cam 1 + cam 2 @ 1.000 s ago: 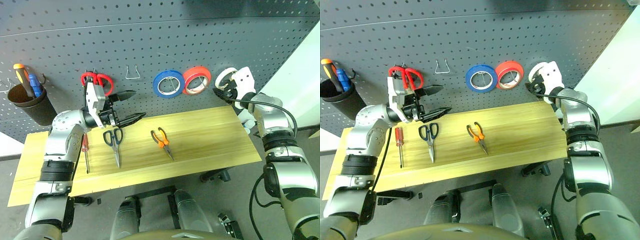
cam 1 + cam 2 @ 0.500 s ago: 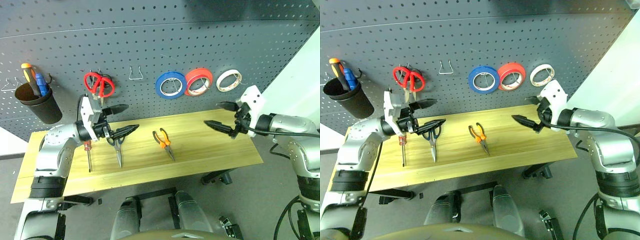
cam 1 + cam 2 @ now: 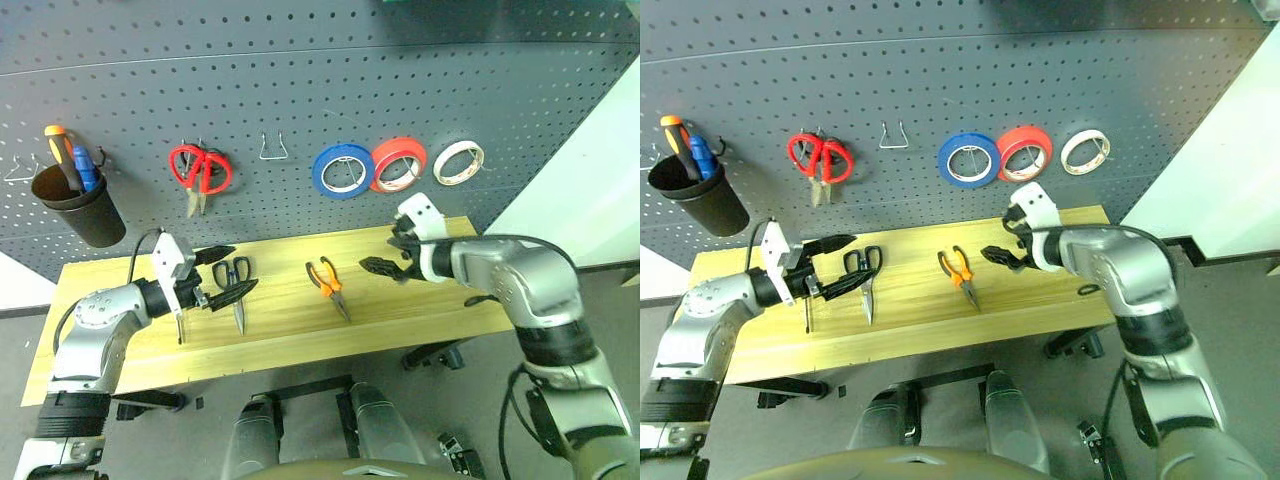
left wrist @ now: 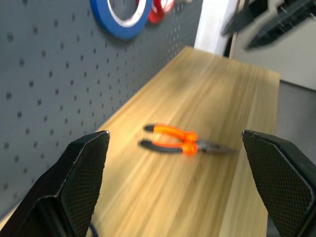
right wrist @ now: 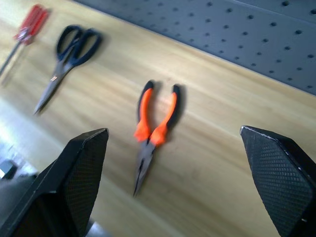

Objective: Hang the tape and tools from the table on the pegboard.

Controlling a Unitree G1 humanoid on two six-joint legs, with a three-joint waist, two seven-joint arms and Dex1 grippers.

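Right wrist view: the small orange-and-black-handled pliers (image 5: 154, 129) lie flat mid-worktop, between the right claw's (image 3: 388, 250) spread, empty fingers. Stiff, light steel with grippy handles, probably best pinched across both. The left claw (image 3: 222, 274) is released too. The light wooden worktop (image 3: 420, 305) is smooth, below the grey pegboard (image 3: 300, 80).

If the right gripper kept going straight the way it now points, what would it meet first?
Probably the pliers: the open right gripper aims down and leftward at them on the table, though depth is hard to judge.
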